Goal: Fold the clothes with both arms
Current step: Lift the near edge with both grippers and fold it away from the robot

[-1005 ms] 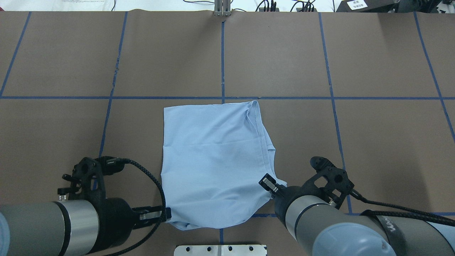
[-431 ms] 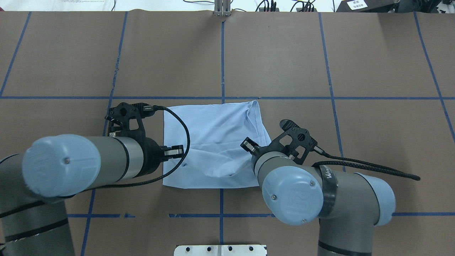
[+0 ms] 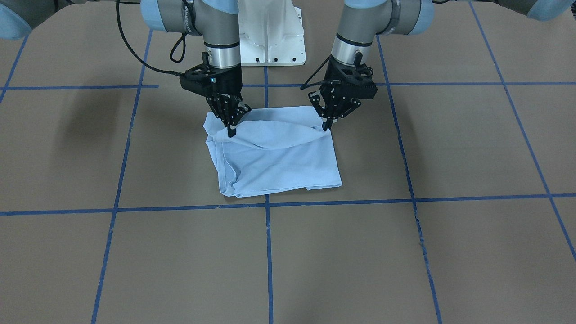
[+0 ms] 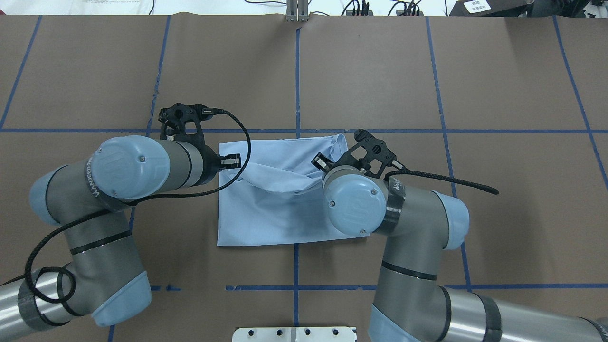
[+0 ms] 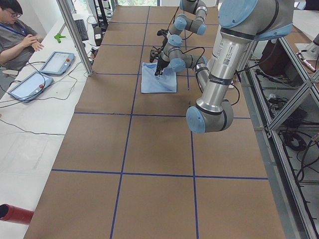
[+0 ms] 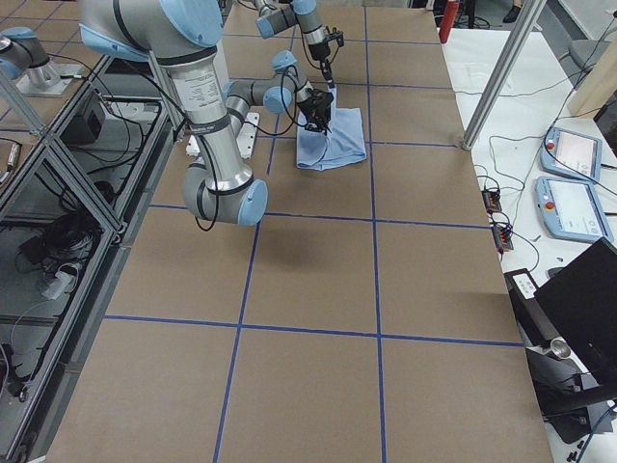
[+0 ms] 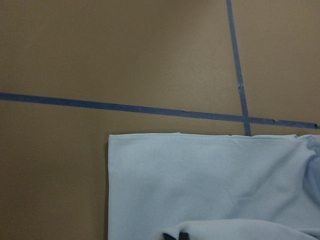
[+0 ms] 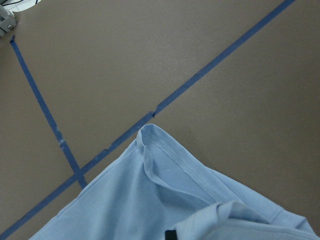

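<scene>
Together left gripper [image 3: 327, 124] and right gripper [image 3: 231, 131] pinch the T-shirt [image 3: 281, 164], edge lifted.

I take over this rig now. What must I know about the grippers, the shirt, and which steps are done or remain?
Grippers: the left gripper is shut on one corner of the T-shirt, the right gripper on the other.
Shirt: lower layer flat on the table; the held edge is lifted over it and sags between the grippers.
Done: edge picked up, fold begun.
To do: likely lay the edge at the far hem, release, check alignment.
</scene>
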You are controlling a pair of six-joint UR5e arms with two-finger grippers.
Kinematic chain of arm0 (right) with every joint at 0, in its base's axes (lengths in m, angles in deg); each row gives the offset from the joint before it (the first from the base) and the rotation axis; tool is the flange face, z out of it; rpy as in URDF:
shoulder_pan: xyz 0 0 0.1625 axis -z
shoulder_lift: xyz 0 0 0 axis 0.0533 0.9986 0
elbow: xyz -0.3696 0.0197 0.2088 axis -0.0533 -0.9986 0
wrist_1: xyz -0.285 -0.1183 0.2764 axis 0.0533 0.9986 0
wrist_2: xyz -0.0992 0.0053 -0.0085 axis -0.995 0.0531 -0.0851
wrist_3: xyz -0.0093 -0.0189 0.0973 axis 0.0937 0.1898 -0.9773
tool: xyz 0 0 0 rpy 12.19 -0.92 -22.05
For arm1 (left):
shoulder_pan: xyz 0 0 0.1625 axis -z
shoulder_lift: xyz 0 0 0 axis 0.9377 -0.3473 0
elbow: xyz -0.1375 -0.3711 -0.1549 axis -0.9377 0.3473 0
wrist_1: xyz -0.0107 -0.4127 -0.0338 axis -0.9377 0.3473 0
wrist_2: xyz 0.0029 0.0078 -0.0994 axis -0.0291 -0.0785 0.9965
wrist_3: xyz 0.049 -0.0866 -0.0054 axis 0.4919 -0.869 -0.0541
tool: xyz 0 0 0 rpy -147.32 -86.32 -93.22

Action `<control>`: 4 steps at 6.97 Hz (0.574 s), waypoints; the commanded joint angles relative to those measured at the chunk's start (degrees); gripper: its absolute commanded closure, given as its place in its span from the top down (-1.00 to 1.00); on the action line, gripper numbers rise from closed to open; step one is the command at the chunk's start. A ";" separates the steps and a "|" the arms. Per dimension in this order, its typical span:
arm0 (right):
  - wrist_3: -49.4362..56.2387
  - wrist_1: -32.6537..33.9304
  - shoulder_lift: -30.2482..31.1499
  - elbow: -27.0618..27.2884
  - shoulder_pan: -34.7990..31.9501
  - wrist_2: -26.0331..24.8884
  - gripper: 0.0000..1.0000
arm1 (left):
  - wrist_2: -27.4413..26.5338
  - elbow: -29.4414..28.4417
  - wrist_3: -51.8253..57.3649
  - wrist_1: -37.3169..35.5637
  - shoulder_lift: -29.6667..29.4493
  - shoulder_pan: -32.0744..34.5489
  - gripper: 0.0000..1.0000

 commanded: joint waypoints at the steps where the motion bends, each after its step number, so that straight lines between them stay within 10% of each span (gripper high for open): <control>1: 2.20 -4.03 -3.35 -7.98 -2.74 1.36 -1.00 | -0.09 -8.35 0.62 4.64 -1.68 1.82 -1.00; 4: 4.84 -9.78 -4.24 -13.81 -5.47 3.29 -1.00 | -0.18 -10.67 0.53 5.78 -2.31 1.91 -1.00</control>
